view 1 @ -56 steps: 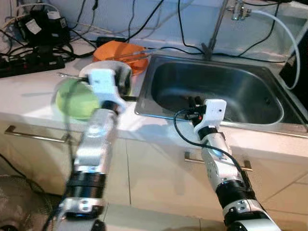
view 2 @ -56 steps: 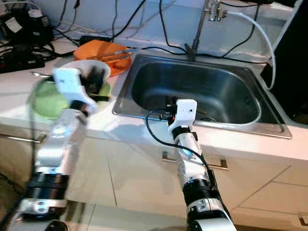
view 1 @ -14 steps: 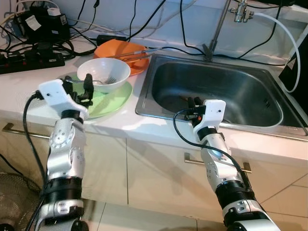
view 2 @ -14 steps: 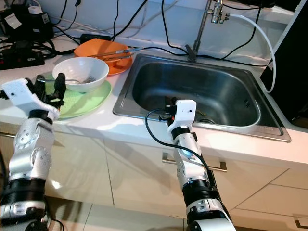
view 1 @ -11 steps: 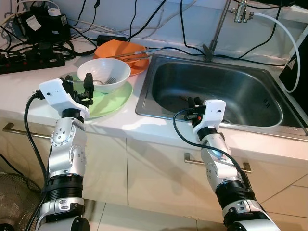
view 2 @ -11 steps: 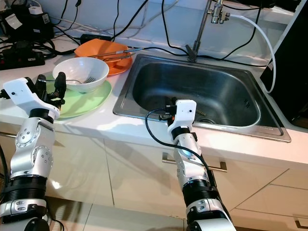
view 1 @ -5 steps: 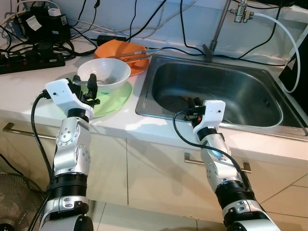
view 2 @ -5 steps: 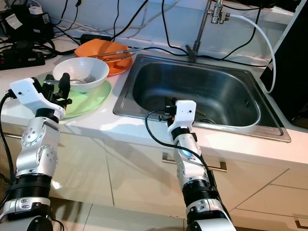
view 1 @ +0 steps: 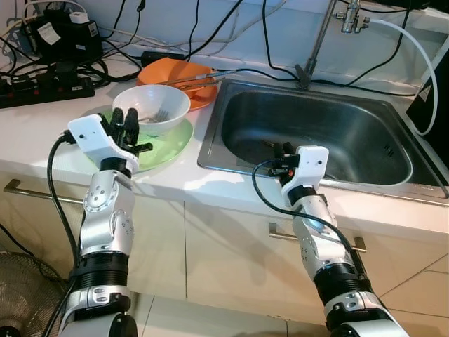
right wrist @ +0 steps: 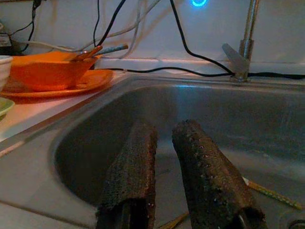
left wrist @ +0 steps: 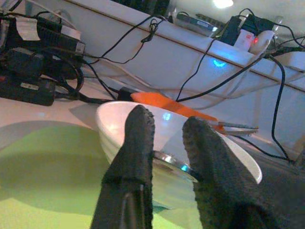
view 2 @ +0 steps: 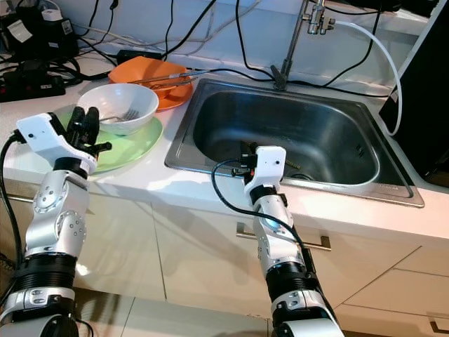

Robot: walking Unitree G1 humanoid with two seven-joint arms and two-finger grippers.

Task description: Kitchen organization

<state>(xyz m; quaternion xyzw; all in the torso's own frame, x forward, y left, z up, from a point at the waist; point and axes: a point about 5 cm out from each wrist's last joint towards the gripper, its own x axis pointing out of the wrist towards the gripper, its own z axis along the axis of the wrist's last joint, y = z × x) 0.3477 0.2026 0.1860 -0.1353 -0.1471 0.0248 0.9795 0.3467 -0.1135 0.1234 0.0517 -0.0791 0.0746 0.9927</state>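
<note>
Comparing with half a second ago, we see the left gripper (view 1: 125, 123) has drawn its fingers nearly together, only a narrow gap left, where before they stood spread. Just ahead of its tips sits the white bowl (view 1: 151, 109) with a fork (left wrist: 177, 164) across its rim, on the green plate (view 1: 168, 144) beneath the gripper. Beyond them lies the orange plate (view 1: 179, 74). Our right gripper (view 1: 283, 150) stays at the near edge of the sink (view 1: 317, 137), fingers slightly parted, holding nothing.

White bowl (view 1: 151, 108) holding a fork (view 1: 158, 116) sits upright on green plate (view 1: 165, 140).
</note>
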